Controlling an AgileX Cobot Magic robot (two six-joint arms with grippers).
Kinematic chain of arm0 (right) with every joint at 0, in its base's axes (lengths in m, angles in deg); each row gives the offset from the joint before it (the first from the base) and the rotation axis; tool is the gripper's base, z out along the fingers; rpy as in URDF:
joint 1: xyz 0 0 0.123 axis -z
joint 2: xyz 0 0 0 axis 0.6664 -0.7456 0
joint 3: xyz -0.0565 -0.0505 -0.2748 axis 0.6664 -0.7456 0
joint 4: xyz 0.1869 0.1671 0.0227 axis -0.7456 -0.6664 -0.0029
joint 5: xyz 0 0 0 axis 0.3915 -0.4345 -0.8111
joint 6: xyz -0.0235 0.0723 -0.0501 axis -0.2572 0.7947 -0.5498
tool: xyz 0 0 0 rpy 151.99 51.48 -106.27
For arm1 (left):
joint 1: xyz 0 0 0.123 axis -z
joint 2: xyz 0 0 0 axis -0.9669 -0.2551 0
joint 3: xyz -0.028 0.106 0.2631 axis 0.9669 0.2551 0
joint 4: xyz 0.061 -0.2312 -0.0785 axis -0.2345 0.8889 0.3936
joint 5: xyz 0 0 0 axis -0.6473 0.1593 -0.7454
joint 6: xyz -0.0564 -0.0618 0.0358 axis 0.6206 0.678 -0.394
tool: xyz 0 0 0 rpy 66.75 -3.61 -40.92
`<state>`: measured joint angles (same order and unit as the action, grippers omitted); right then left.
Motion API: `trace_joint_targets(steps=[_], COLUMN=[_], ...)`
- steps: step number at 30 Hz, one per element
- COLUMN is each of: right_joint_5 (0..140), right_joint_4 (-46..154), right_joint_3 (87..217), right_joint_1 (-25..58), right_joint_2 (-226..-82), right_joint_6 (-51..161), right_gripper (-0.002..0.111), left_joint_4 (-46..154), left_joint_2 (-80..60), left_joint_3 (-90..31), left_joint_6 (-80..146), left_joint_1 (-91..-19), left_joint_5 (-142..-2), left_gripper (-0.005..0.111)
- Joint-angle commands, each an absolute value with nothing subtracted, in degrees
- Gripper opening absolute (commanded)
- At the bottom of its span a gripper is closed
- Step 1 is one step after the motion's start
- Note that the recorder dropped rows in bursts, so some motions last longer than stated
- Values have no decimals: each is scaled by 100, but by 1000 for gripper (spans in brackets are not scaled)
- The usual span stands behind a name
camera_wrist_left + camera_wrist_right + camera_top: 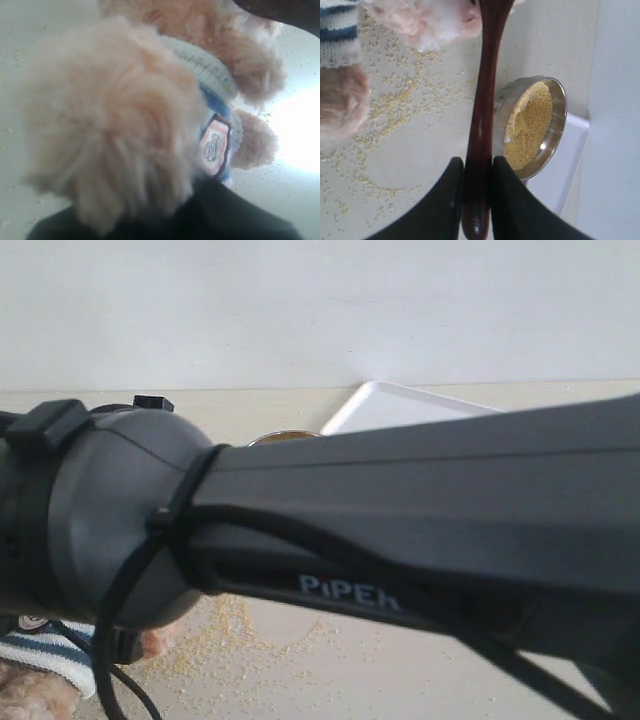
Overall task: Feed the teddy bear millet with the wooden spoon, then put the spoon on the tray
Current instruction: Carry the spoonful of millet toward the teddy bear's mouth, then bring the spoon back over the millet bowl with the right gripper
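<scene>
Arm (pixel 420 500) fills exterior view | right fingers (pixel 512 205) grip wooden spoon (pixel 482 115) | left fingers, perhaps behind teddy bear (pixel 110 135), unreadable

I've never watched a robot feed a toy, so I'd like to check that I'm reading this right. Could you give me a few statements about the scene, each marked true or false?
1. The right arm's fingers clamp the wooden spoon by its handle. True.
2. The steel bowl is empty. False: it holds millet.
3. Loose grains lie scattered on the table. True.
4. The spoon lies on the tray. False: it is held, its far end up by the teddy bear.
5. The bear wears a plain red top. False: its sweater is striped navy and white, with a badge.
</scene>
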<state>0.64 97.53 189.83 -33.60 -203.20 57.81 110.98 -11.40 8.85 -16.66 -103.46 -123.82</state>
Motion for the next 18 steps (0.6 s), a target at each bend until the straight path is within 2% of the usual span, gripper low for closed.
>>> trace_joint_targets(steps=[1,11,15,18], right_joint_5=[39,39,39,247], right_joint_4=[9589,8509,8164,8005], right_joint_3=[19015,18908,18286,17312], right_joint_1=[-3353,-2782,-2488,-2200], right_joint_2=[-20227,-19566,-19158,-18614], right_joint_6=[5881,6319,6629,7425], right_gripper=[3,3,3,3], left_joint_4=[11180,11180,11180,11180], left_joint_2=[-1121,-1121,-1121,-1121], left_joint_3=[909,909,909,909], left_joint_6=[-1693,-1693,-1693,-1693], left_joint_1=[-10362,-10362,-10362,-10362], left_joint_5=[-12446,-12446,-12446,-12446], left_gripper=[5,5,5,5])
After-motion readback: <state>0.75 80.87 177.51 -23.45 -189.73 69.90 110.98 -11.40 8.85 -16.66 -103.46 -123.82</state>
